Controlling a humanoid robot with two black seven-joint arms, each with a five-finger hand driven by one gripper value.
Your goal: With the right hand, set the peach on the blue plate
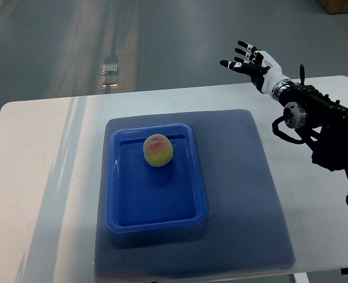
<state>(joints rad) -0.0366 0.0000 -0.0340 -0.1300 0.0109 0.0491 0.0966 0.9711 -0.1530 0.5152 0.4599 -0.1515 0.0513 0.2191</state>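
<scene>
1. A white table (38,177) stands on a grey floor (162,41); a blue-grey mat (250,194) covers its middle.
2. One blue plate (156,206) lies on the mat.
3. One peach (158,150) sits in the plate, toward its 12 o'clock end.
4. One right hand (250,62), at 2 o'clock from the peach, is spread and empty.

The blue plate (156,218) looks like glossy moulded plastic, catching soft reflections. Under it lies a grey-blue mat (244,194) with a fine woven, matt texture, possibly rubbery cloth. The white surface (38,177) is smooth with a faint sheen. The peach (158,150) has matt, velvety skin.
</scene>
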